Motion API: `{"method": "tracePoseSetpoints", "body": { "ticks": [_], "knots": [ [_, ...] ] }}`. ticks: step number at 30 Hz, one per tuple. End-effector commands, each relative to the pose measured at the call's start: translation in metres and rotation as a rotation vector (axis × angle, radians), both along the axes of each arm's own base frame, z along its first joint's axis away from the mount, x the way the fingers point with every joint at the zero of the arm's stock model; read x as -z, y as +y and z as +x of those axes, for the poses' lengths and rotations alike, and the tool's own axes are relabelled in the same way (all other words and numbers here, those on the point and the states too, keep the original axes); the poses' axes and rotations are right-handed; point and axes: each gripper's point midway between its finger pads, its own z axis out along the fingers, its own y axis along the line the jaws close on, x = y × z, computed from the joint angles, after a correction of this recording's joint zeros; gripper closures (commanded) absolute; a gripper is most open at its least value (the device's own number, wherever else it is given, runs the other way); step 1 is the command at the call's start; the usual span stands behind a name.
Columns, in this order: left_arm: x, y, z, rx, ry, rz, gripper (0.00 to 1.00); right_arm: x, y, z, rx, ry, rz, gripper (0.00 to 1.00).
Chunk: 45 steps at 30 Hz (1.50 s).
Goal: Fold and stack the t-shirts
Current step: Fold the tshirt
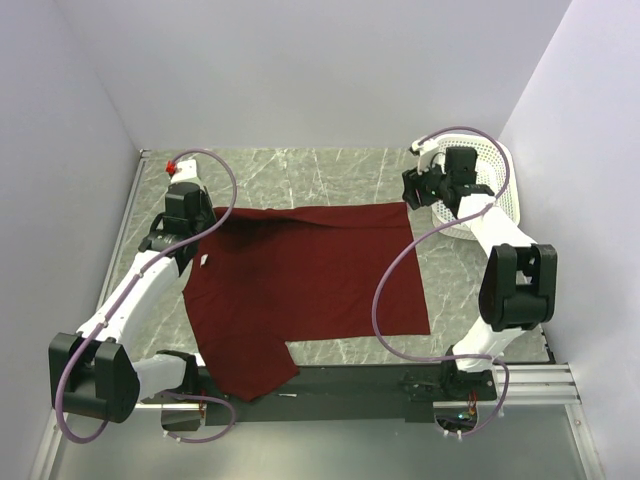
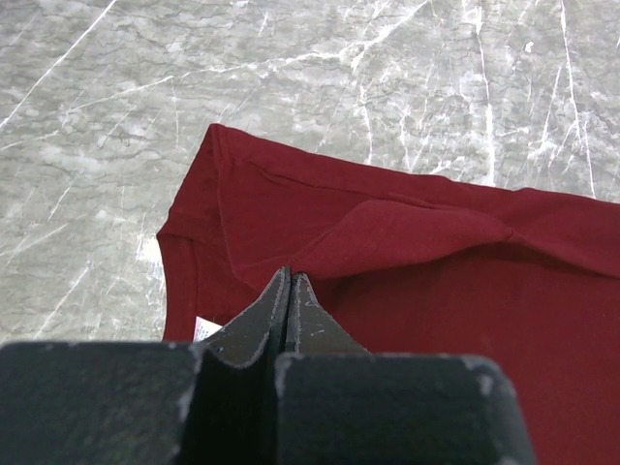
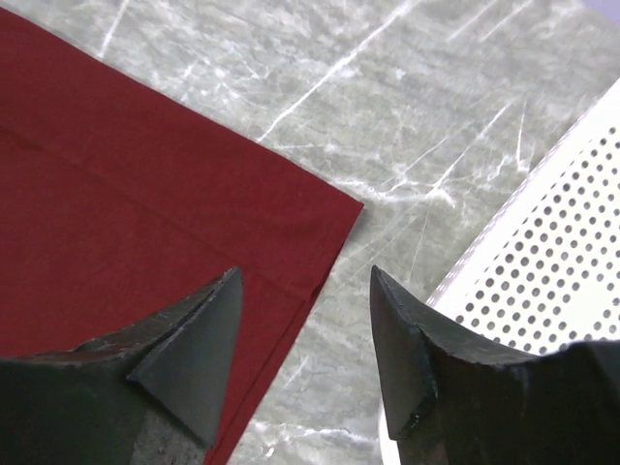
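On tabletop [image 1: 330,170]: shirt [image 1: 310,280] spread out.
My L claw [image 2: 289,281] pinched shut on its fold; R claw [image 3: 304,274] open, empty, over far corner nr basket [image 3: 552,242].

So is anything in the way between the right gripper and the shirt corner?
Nothing visible. The open right gripper hangs right over the t-shirt at its far right corner, with bare table and the basket beside it. The white basket sits off to the right, not between them.
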Motion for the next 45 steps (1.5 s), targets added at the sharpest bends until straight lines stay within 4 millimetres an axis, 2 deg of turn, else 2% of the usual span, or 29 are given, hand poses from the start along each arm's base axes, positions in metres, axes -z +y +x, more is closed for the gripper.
{"method": "tracePoseSetpoints", "body": {
  "ticks": [1, 8, 28, 42, 44, 45],
  "knots": [
    [-0.014, -0.001, 0.0, -0.002, -0.048, -0.012, 1.0, -0.021, 0.001, -0.002, -0.027, -0.06, 0.007, 0.38],
    [-0.009, -0.002, -0.005, 0.008, -0.031, -0.016, 1.0, -0.027, 0.013, -0.009, -0.056, -0.041, 0.072, 0.37],
    [0.007, -0.003, -0.021, 0.012, 0.022, -0.034, 1.0, -0.021, 0.014, -0.011, -0.056, -0.023, 0.085, 0.37],
    [0.011, 0.007, -0.028, -0.024, 0.056, 0.001, 0.99, -0.024, 0.015, -0.012, -0.056, -0.026, 0.088, 0.37],
    [0.011, 0.007, -0.029, -0.022, 0.067, 0.005, 0.92, -0.025, 0.015, -0.013, -0.056, -0.026, 0.088, 0.36],
    [0.012, 0.006, -0.03, -0.019, 0.072, 0.003, 0.85, -0.025, 0.015, -0.013, -0.056, -0.027, 0.088, 0.36]
  ]
}}
